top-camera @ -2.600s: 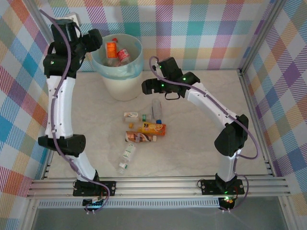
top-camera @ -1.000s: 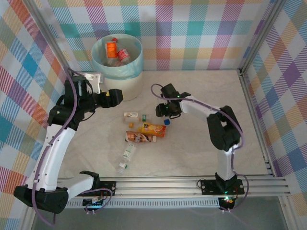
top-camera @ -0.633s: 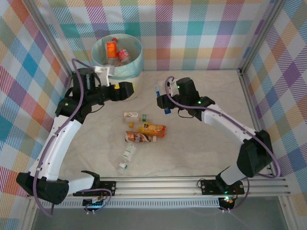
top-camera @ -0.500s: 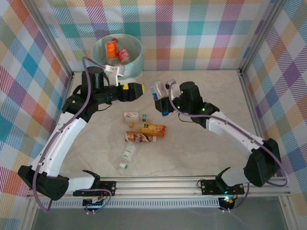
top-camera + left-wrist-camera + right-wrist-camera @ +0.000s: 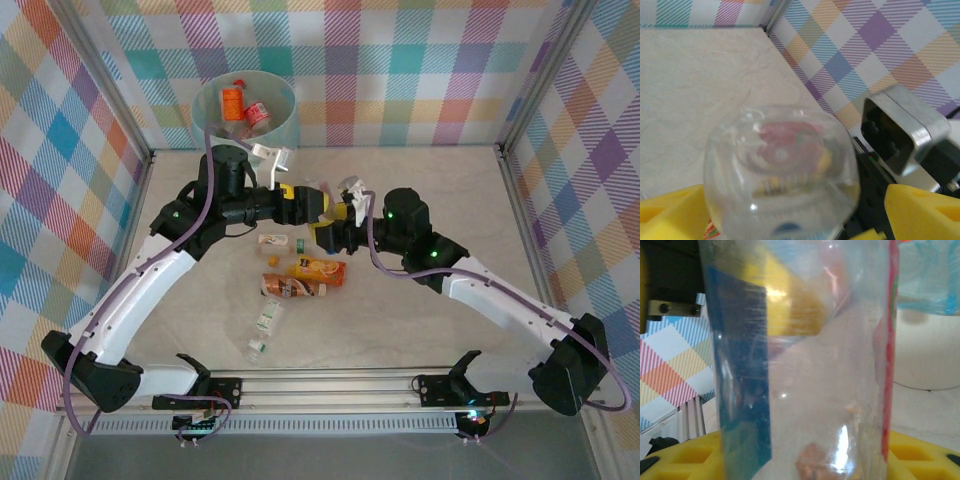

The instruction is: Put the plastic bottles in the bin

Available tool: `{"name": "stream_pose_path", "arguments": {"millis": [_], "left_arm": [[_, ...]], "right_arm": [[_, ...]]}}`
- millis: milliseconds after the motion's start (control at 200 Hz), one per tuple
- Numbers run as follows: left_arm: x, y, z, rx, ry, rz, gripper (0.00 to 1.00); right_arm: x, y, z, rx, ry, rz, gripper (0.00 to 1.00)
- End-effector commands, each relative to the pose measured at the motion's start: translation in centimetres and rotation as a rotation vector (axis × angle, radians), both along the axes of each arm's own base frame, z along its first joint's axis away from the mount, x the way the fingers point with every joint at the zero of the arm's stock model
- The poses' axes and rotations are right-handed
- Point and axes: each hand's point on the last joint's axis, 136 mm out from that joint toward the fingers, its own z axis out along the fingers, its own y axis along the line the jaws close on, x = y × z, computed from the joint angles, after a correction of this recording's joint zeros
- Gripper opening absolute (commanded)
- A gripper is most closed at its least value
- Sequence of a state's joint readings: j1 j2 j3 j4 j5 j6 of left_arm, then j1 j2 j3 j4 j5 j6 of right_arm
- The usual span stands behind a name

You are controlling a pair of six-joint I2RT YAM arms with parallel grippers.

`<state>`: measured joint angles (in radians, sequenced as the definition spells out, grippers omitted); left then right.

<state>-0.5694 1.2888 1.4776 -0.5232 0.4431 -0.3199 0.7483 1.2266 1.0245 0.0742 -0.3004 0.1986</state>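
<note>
Bottle [image 5: 782, 170] pinched in right hand [image 5: 335, 218], left hand [image 5: 318, 203] seemingly spread around it, far from walls [image 5: 420, 60].

Bin [image 5: 287, 112] far left, bottles [image 5: 233, 103] inside it, more bottles [image 5: 318, 268] on table [image 5: 450, 190] in front

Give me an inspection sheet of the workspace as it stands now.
Surface: pale table, no spill seen.
Job's things: bin holds an orange-label bottle and a red-label bottle. Lying mid-table: white bottle, orange bottle, brown bottle, clear bottle. Held bottle is off the table, between both grippers.
Clutter: small orange bit by the white bottle, too small to identify.
Grippers: left gripper open, fingers either side of the held bottle's base; right gripper shut on it.
Cables: purple cable along each arm, no snag seen.
Surroundings: plaid walls, metal rail at the near edge.
</note>
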Motion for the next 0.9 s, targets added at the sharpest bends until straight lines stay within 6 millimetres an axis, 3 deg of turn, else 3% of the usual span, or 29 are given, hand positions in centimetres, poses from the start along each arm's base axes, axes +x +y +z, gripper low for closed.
{"name": "stream_pose_path", "arguments": {"millis": [0, 215, 315, 470, 540, 725, 800, 900], "left_arm": [[0.1, 0.7, 0.7, -0.003, -0.031, 0.05, 0.81], [-0.2, 1.5, 2.8, -0.042, -0.077, 0.082, 0.55], [-0.3, 1.7, 4.1, -0.058, -0.098, 0.093, 0.51], [1.0, 3.7, 6.5, -0.028, -0.17, 0.22, 0.5], [2.4, 5.6, 7.8, 0.023, -0.226, 0.339, 0.5], [7.9, 10.7, 11.8, 0.209, -0.4, 0.649, 0.5], [10.3, 11.9, 13.5, 0.259, -0.469, 0.746, 0.5], [13.7, 12.2, 15.3, 0.257, -0.527, 0.779, 0.5]], "right_arm": [[-1.3, 0.3, 1.8, 0.049, -0.071, 0.052, 0.48], [-0.7, 0.0, 2.0, 0.045, -0.064, 0.007, 0.52], [-0.2, 0.0, 2.6, 0.047, -0.046, -0.021, 0.55], [0.1, -0.2, 4.3, 0.072, -0.052, -0.047, 0.85], [0.6, -0.8, 5.0, 0.075, -0.082, -0.092, 0.92], [2.9, -3.0, 6.0, 0.034, -0.176, -0.267, 0.96], [3.3, -3.4, 6.4, 0.02, -0.206, -0.294, 0.95], [3.4, -3.5, 7.1, 0.009, -0.223, -0.299, 0.96]]}}
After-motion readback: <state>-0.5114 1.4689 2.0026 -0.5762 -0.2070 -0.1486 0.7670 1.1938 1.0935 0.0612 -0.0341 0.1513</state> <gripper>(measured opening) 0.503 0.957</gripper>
